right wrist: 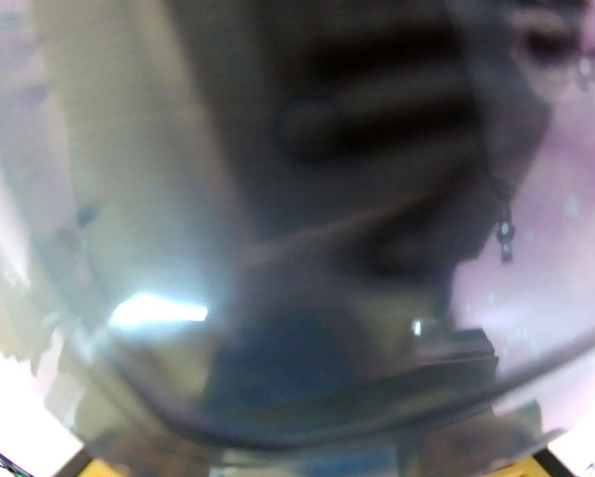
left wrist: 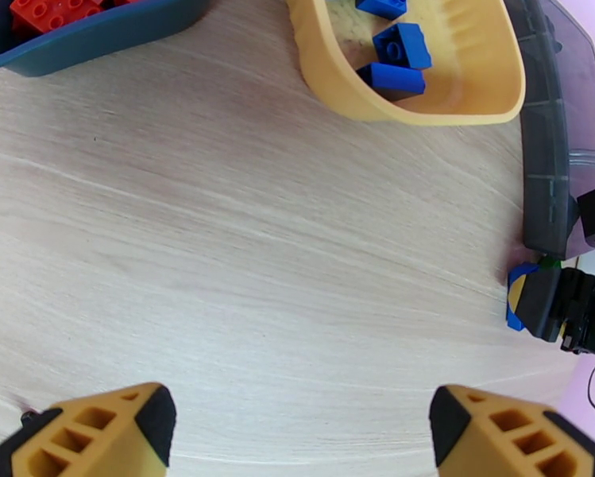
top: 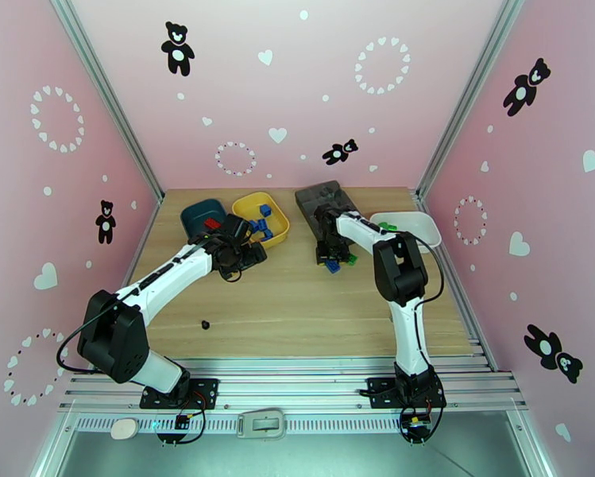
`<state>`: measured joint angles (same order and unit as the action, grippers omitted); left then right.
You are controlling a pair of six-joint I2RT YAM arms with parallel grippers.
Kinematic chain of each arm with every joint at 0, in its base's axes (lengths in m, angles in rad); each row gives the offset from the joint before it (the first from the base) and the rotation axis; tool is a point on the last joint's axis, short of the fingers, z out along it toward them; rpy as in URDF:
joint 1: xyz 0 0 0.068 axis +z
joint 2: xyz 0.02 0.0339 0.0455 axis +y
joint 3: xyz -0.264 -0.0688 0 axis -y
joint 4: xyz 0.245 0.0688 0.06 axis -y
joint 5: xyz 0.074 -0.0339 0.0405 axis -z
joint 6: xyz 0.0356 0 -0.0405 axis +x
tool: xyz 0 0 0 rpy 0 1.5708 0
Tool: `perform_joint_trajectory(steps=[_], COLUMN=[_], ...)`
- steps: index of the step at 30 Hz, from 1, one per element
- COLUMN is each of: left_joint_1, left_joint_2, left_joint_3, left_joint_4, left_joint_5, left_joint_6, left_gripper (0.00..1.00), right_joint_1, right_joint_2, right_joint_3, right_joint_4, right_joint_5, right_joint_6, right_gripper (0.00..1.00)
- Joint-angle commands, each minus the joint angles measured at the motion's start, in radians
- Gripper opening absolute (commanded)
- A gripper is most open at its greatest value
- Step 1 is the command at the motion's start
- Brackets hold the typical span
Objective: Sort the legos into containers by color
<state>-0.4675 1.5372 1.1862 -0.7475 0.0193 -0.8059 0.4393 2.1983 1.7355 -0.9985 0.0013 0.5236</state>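
My left gripper (top: 253, 256) hangs open over bare wood, its orange fingertips wide apart and nothing between them (left wrist: 301, 407). Just beyond it stand the teal tray (top: 194, 212) with red legos (left wrist: 51, 9) and the yellow tray (left wrist: 424, 113) with blue legos (left wrist: 400, 45). My right gripper (top: 329, 256) is down at the near end of the dark grey tray, among a blue lego (top: 333, 265) and a green lego (top: 349, 258) on the table. In the left wrist view a blue lego (left wrist: 518, 300) sits against its fingers. The right wrist view is blurred.
The dark grey compartment tray (top: 321, 196) lies at the back centre, right behind my right gripper. The white tray (top: 424, 224) at the back right holds green legos (top: 387, 226). A tiny black bit (top: 205, 323) lies on the wood at the near left.
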Motion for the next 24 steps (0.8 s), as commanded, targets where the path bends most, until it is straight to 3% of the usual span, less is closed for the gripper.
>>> perform_joint_trajectory(steps=[1, 6, 8, 16, 24], left_joint_1=[-0.005, 0.002, 0.014, 0.120, 0.217], left_joint_2=[-0.019, 0.008, 0.029, 0.107, 0.163], left_joint_3=[-0.013, 0.005, 0.021, 0.076, 0.178], left_joint_4=[-0.005, 0.019, 0.036, 0.203, 0.291], left_joint_5=[-0.003, 0.049, 0.095, 0.314, 0.411], left_joint_6=[0.003, -0.008, -0.017, -0.126, -0.236], left_gripper=[0.90, 0.93, 0.95, 0.98, 0.98], right_joint_1=[0.027, 0.050, 0.058, 0.073, 0.077], right_joint_2=[-0.032, -0.073, -0.092, -0.120, 0.080], right_joint_3=[-0.019, -0.022, -0.019, 0.046, 0.375], right_joint_4=[-0.005, 0.028, 0.050, 0.214, 0.298], right_joint_5=[-0.025, -0.084, -0.121, -0.351, -0.504], right_joint_6=[0.014, 0.068, 0.099, 0.242, 0.413], right_gripper=[0.46, 0.30, 0.28, 0.28, 0.32])
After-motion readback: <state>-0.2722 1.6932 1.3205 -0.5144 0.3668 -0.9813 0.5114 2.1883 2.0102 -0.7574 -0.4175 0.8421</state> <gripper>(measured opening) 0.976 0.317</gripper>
